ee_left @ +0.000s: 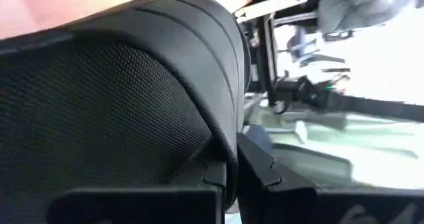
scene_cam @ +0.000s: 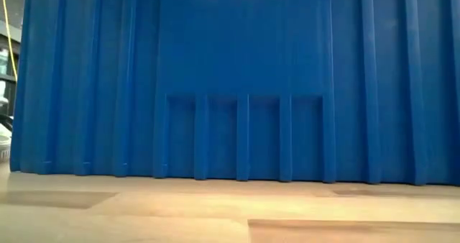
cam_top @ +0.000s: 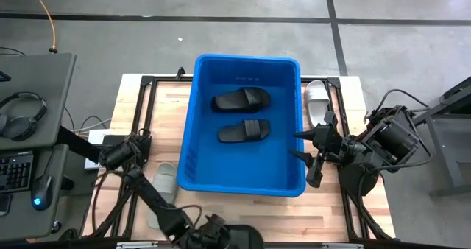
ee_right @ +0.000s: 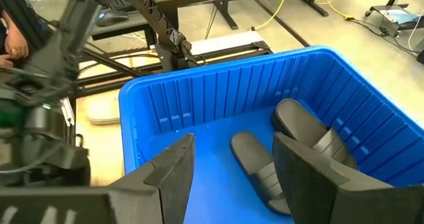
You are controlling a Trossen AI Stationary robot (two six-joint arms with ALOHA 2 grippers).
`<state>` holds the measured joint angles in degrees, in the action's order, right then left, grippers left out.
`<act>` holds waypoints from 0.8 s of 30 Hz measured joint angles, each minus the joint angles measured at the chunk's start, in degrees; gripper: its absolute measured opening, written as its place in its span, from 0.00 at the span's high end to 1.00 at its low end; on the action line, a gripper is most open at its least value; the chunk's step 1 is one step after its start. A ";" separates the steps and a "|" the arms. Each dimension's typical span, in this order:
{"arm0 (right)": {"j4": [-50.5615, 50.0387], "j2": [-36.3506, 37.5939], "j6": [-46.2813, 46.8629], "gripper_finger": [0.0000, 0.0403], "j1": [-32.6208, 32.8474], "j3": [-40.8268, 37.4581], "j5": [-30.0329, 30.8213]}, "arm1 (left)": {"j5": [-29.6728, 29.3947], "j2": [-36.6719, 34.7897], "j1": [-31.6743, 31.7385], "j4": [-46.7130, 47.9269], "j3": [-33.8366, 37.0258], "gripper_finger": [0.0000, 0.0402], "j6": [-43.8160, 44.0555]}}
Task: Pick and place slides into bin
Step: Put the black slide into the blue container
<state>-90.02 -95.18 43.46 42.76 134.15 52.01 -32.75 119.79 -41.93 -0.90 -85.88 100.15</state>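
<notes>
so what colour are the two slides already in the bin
Both slides are black; the high view shows it best.

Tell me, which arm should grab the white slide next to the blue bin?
Right. The white slide lies on the table by the bin, along its right wall, close to the open, empty right tool. The left arm is on the bin's other side.

grey concrete floor (cam_top: 221, 35) with dark seams runs around a pale wooden table (cam_top: 169, 109). at nine o'clock a grey desk (cam_top: 44, 79) carries headphones (cam_top: 20, 115), a keyboard (cam_top: 13, 172) and a mouse (cam_top: 40, 190). a yellow cable (cam_top: 50, 20) trails at eleven o'clock.
</notes>
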 joint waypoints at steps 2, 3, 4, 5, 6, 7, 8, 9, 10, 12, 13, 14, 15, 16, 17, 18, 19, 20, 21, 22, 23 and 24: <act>0.00 0.00 -0.02 0.52 0.00 0.00 0.00 | -0.61 0.00 -0.11 6.65 -3.86 0.99 -0.55; 0.00 0.00 -0.02 0.52 0.00 0.00 0.00 | -1.07 0.00 -0.01 9.66 -5.85 1.00 -0.95; 0.00 0.00 -0.04 0.52 0.00 0.00 0.00 | -1.47 0.00 0.15 12.24 -7.84 1.00 -1.73; 0.00 0.00 -0.30 0.52 0.00 0.00 0.00 | -1.65 0.00 0.33 14.23 -9.88 1.00 -3.31; 0.00 0.00 -0.49 0.52 0.00 0.00 0.00 | -1.71 0.00 0.50 15.87 -11.94 1.00 -5.38; 0.00 0.00 -0.64 0.52 0.00 0.00 0.00 | -2.05 0.00 0.62 17.63 -14.15 1.00 -7.25; 0.01 0.00 -0.69 0.52 0.01 0.00 0.00 | -2.23 -0.04 0.92 19.65 -16.28 1.00 -8.64; 0.00 0.00 -0.70 0.52 0.01 0.00 0.00 | -2.17 -0.13 1.03 21.68 -18.20 1.00 -9.60; 0.00 0.00 -0.70 0.52 0.02 0.00 0.00 | -2.22 -0.15 1.01 23.71 -20.21 1.00 -10.46; 0.01 0.00 -0.77 0.52 0.00 0.00 -0.04 | -2.63 -0.15 1.01 27.44 -23.89 1.00 -12.15; 0.00 0.00 -1.01 0.52 0.01 0.00 -0.07 | -3.57 -0.15 0.97 29.26 -25.81 1.00 -12.98; 0.00 0.00 -1.20 0.52 0.00 0.00 -0.07 | -4.57 -0.15 0.98 31.08 -27.61 1.00 -13.47; 0.00 0.00 -1.43 0.52 0.00 0.00 -0.07 | -5.48 -0.15 1.01 32.88 -29.32 1.00 -13.83; 0.00 0.00 -1.46 0.52 0.02 0.00 -0.07 | -6.21 -0.17 1.08 34.77 -31.00 1.00 -14.36; 0.00 0.00 -1.24 0.52 0.04 0.00 -0.04 | -6.77 -0.17 1.23 36.93 -32.61 1.00 -15.02; 0.00 0.00 -0.78 0.52 0.25 0.00 0.25 | -7.26 -0.17 1.54 39.05 -34.15 1.00 -15.70; 0.00 0.00 -0.22 0.52 0.71 0.00 1.14 | -7.57 -0.17 1.76 41.12 -35.64 1.00 -16.19; 0.00 0.00 -0.17 0.52 1.39 0.00 2.38 | -7.75 -0.17 2.11 43.72 -37.18 1.00 -16.32; 0.00 0.00 -0.35 0.52 2.24 0.00 3.51 | -7.95 -0.17 2.43 46.51 -38.63 1.00 -16.39; 0.00 0.00 -0.92 0.52 3.09 0.00 4.29 | -8.32 -0.17 2.80 49.42 -40.03 1.00 -16.50; 0.00 0.00 -0.92 0.52 3.80 0.00 4.85 | -8.87 -0.15 3.11 52.44 -41.49 1.00 -17.24; 0.00 0.00 -0.30 0.52 4.57 0.00 5.25 | -9.36 -0.15 3.51 55.26 -42.87 1.00 -18.09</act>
<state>-90.02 -95.18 43.16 47.33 134.15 57.26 -42.11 119.63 -38.42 54.36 -128.76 82.06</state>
